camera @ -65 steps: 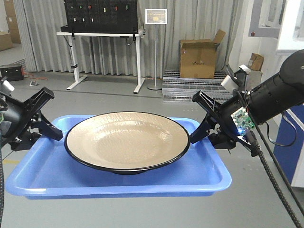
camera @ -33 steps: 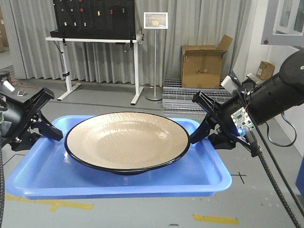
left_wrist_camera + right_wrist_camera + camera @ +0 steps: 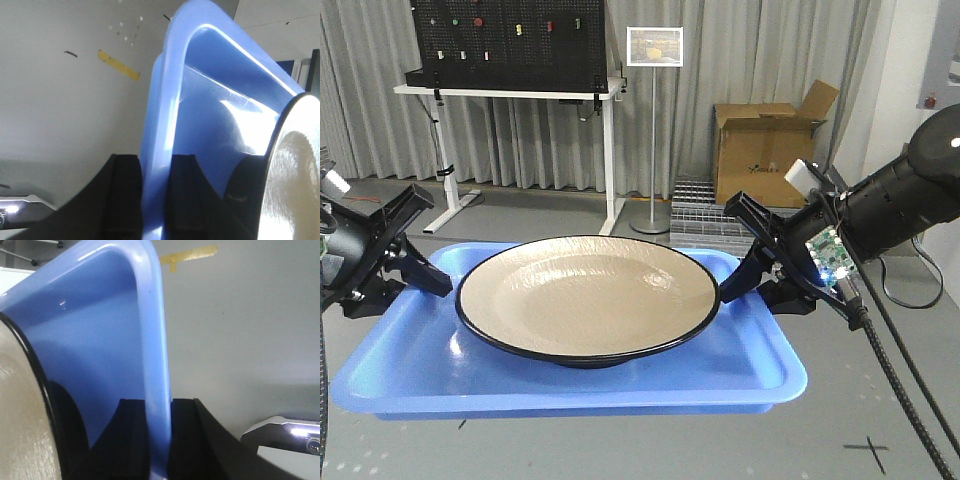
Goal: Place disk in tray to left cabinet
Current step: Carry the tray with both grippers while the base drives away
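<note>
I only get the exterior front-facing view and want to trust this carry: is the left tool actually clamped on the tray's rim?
Observer: Yes. The left wrist view shows the tray rim pinched between the two black fingers of the left tool.
Operator: And the other side?
Observer: Same in the right wrist view: the right tool has one finger on each face of the rim.
Operator: Does the disk touch that tool?
Observer: No. There, a strip of blue tray shows between the disk and the tool.
</note>
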Tool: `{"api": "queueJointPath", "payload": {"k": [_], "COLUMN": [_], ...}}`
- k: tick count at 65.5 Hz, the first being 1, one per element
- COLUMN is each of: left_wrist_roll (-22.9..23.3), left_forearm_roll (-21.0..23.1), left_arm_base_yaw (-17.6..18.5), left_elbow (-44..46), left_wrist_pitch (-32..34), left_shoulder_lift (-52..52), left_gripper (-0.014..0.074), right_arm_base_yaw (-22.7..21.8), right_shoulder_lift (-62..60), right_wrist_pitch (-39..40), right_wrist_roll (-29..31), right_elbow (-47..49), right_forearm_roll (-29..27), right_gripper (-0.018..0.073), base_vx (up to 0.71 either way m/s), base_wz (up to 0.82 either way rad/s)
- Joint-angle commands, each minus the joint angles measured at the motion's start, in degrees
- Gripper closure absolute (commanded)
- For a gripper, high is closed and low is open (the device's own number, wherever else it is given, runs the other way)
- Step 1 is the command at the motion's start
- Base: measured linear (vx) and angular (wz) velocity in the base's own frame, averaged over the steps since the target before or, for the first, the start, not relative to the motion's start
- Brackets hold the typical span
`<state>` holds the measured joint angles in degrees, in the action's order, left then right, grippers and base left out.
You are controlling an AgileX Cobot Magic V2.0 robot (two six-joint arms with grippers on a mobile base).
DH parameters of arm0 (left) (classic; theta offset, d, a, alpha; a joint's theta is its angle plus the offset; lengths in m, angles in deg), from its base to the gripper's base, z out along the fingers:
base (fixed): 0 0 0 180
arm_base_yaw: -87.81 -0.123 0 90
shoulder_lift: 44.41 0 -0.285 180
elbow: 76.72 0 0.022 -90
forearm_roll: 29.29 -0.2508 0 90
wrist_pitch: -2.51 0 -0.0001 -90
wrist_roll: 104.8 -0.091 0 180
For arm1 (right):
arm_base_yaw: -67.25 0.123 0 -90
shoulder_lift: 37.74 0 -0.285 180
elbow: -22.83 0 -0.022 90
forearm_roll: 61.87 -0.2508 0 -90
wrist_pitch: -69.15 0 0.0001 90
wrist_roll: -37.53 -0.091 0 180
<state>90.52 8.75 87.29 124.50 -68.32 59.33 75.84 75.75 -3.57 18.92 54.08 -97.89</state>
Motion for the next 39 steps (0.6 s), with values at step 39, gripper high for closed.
{"api": "queueJointPath", "payload": {"k": [39], "left_wrist_roll": [1.7], "left_forearm_roll": [11.6], "left_arm_base_yaw": [1.5], "left_elbow": [2.1], "left_wrist_pitch": [-0.9], "left_shoulder_lift": [-2.8], "left_gripper": [0.0596], "right_arm_base_yaw": [1.1], "right_shoulder_lift": [-3.3], "right_wrist_pitch": [1.7], "right_wrist_roll": [-0.8], "right_elbow": [2.2], "right_forearm_roll": [-10.9], "right_gripper": [0.0561], "base_vx": [0.7], "base_wz": [-0.09]}}
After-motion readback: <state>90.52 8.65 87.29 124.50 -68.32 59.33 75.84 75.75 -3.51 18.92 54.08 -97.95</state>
